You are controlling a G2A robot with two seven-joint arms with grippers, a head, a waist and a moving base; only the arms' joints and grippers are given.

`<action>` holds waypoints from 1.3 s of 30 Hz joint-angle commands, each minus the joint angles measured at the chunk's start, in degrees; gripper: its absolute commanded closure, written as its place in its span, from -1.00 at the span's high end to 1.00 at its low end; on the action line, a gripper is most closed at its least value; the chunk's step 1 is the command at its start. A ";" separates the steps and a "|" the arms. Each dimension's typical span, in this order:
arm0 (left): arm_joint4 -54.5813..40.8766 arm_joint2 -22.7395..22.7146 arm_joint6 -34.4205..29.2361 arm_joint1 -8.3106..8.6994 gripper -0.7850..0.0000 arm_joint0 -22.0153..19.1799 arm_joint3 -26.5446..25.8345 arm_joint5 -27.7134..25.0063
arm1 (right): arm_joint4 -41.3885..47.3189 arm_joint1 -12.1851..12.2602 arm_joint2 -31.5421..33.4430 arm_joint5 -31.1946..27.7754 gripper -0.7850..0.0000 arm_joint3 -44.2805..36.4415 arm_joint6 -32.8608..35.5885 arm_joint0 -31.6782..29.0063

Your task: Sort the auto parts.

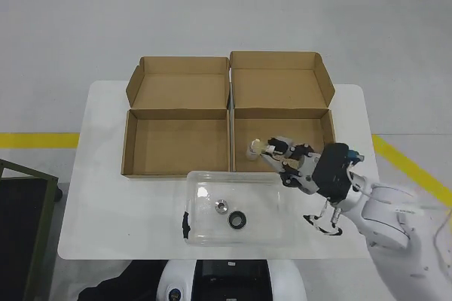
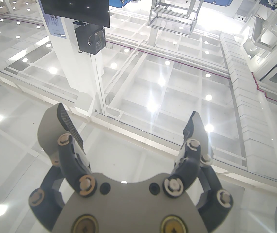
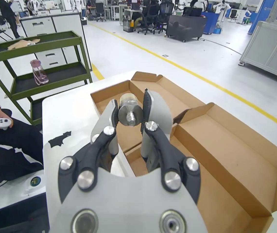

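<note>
Top view shows the right gripper (image 1: 262, 148) pinching a metal part (image 1: 255, 147) above the right cardboard box (image 1: 282, 114), not yet released; a small metal piece (image 1: 220, 205) and a black ring (image 1: 237, 220) lie in the clear tray (image 1: 233, 174), to be sorted after it; the left gripper (image 2: 128, 120) is spread, holding nothing.

Robotics lab: humanoid robots (image 3: 223, 5), desks (image 3: 125, 9)

Bright, even overhead light. In the left wrist view the ceiling lamps (image 2: 161, 81) flare into starbursts, washing out the ceiling around them. The white tabletop (image 1: 105, 211) carries only soft shadows. Wrist views bow straight lines near their edges.
</note>
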 commanded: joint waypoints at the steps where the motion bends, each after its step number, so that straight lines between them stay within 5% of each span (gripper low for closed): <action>1: 0.00 0.00 0.00 0.00 1.00 0.00 0.00 0.00 | -3.06 0.12 0.13 0.23 -1.00 0.43 1.30 -0.41; 14: 0.00 0.00 0.00 0.00 1.00 0.00 0.00 0.00 | -10.17 0.43 -0.78 0.75 -1.00 8.93 5.32 0.39; 39: 0.00 0.00 0.00 0.00 1.00 0.00 0.00 0.00 | -19.46 -0.89 -10.93 1.48 -1.00 25.97 11.62 14.82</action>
